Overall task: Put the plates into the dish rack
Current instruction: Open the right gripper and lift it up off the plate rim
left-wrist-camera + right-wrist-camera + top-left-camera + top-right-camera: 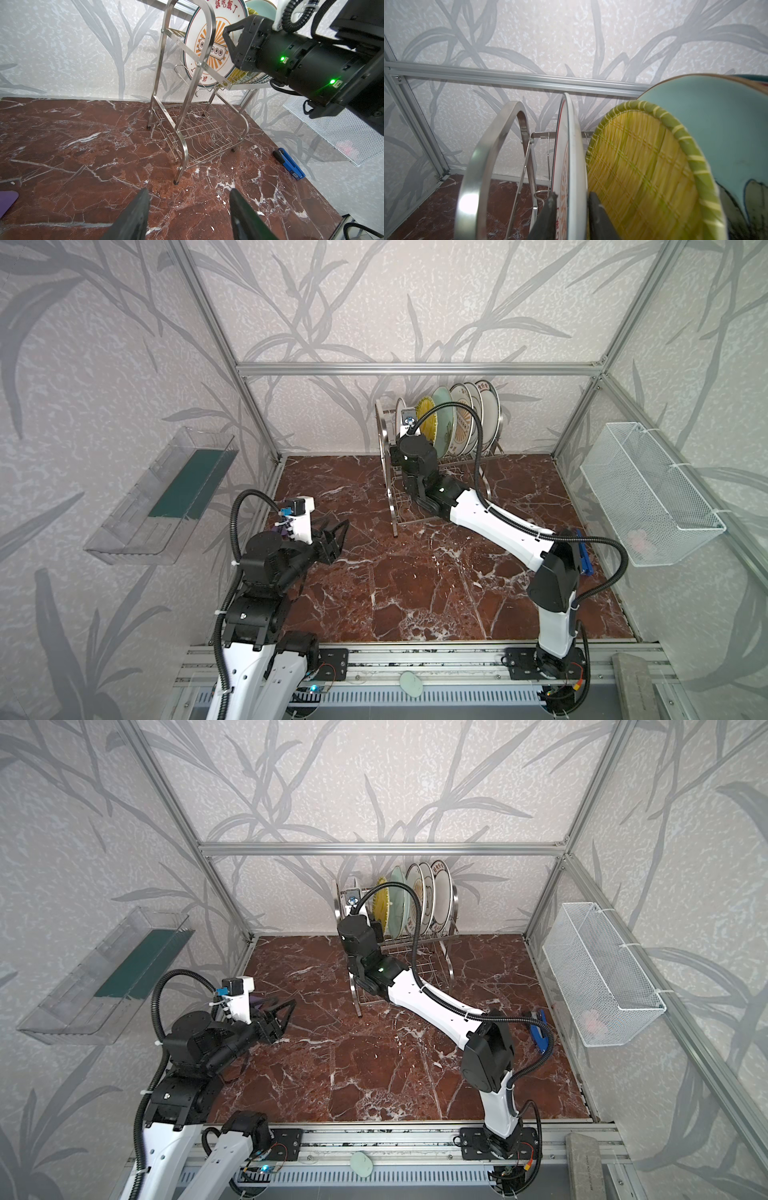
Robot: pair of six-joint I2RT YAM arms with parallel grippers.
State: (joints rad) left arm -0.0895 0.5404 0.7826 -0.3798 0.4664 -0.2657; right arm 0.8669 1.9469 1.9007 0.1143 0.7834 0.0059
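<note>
The dish rack [384, 472] [454, 903] [182, 128] [477, 166] stands at the back of the marble floor. Several plates stand upright in its upper shelf: yellow ribbed [428, 420] [643, 166], pale teal [442, 412] [716, 124], and white ones [488, 406] further right. At the shelf's left end stands a white plate with an orange sunburst [197, 37] [573, 145]. My right gripper [572, 196] straddles its rim, one finger on each side with slight gaps, open. My left gripper [338, 531] [286, 1009] [189, 190] hovers open and empty over the floor at the left.
A clear plastic tray [166, 489] hangs on the left wall and a white mesh basket [648, 497] on the right wall. A blue and black tool [584, 556] [289, 164] lies on the floor by the right wall. A purple object [7, 201] lies near my left arm.
</note>
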